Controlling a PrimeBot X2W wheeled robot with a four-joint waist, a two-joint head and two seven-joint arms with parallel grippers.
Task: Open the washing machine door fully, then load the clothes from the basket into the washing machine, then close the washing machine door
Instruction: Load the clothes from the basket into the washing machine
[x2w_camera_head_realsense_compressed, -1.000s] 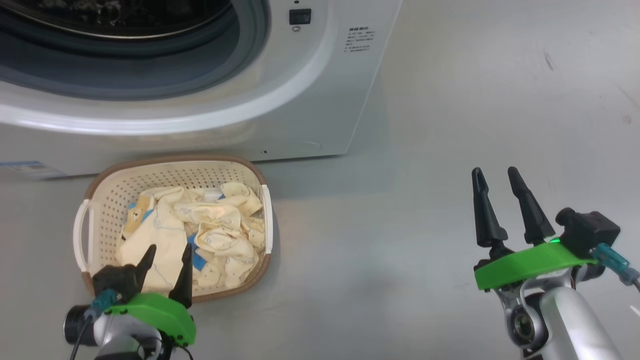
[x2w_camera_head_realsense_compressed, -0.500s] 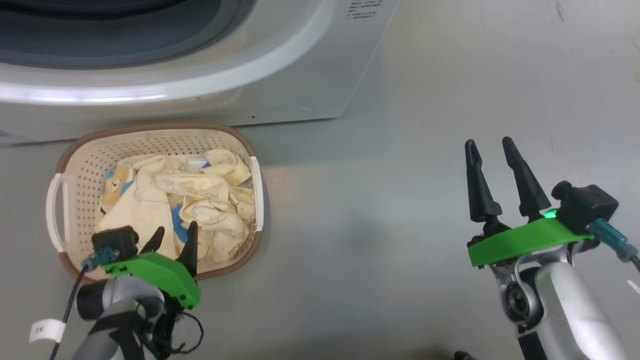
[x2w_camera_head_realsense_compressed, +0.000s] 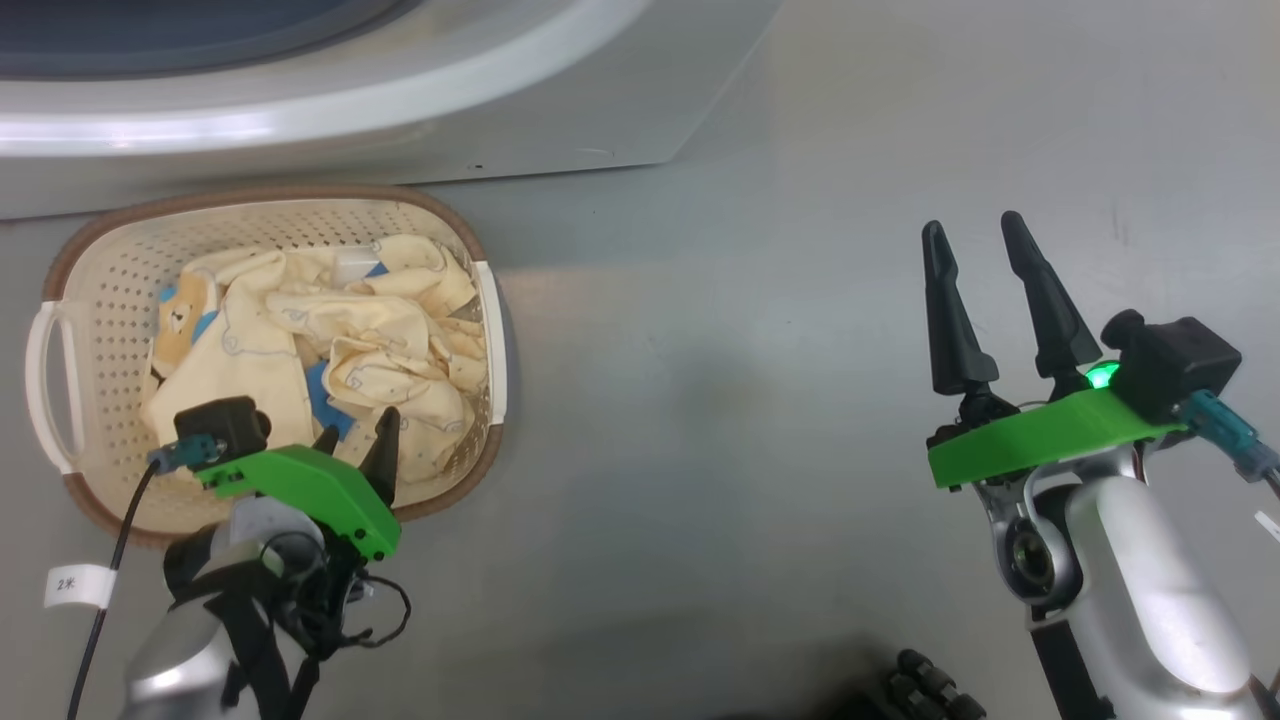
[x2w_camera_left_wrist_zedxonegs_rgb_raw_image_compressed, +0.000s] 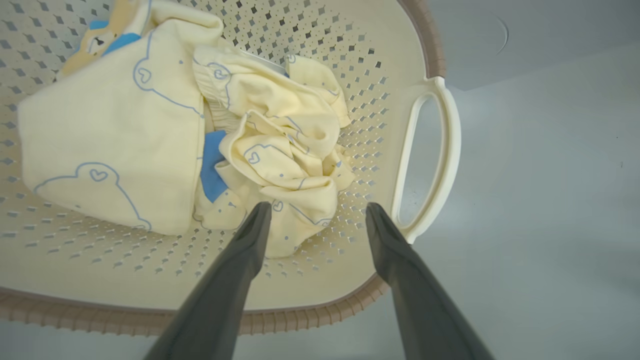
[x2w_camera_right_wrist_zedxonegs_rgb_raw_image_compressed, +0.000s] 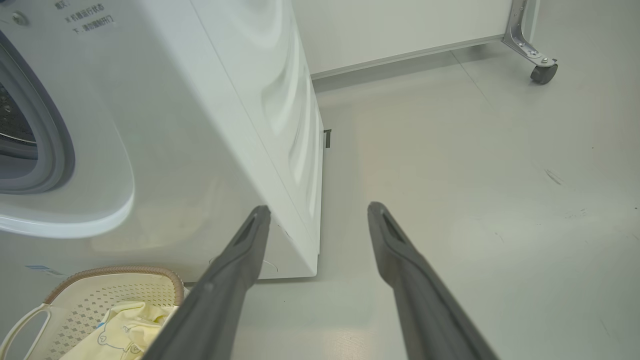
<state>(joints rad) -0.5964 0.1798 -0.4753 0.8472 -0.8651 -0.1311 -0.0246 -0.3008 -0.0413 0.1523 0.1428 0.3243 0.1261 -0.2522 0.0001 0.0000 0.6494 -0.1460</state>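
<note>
Left gripper (x2w_camera_head_realsense_compressed: 358, 428) now pitches nose-down over the basket's (x2w_camera_head_realsense_compressed: 250, 192) near rim — head camera has dipped too. Fingers spread, empty. Clothes (x2w_camera_head_realsense_compressed: 300, 330) lie heaped in the basket, on the floor before the washing machine (x2w_camera_head_realsense_compressed: 560, 110). Right gripper (x2w_camera_head_realsense_compressed: 971, 224) spread, idle. Best move: sink onto the crumpled fold ahead, close deep — clear of the perforated wall.

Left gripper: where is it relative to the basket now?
In the head view's lower left, the left gripper is open over the near rim of the basket, aimed at the clothes near its right handle.
</note>
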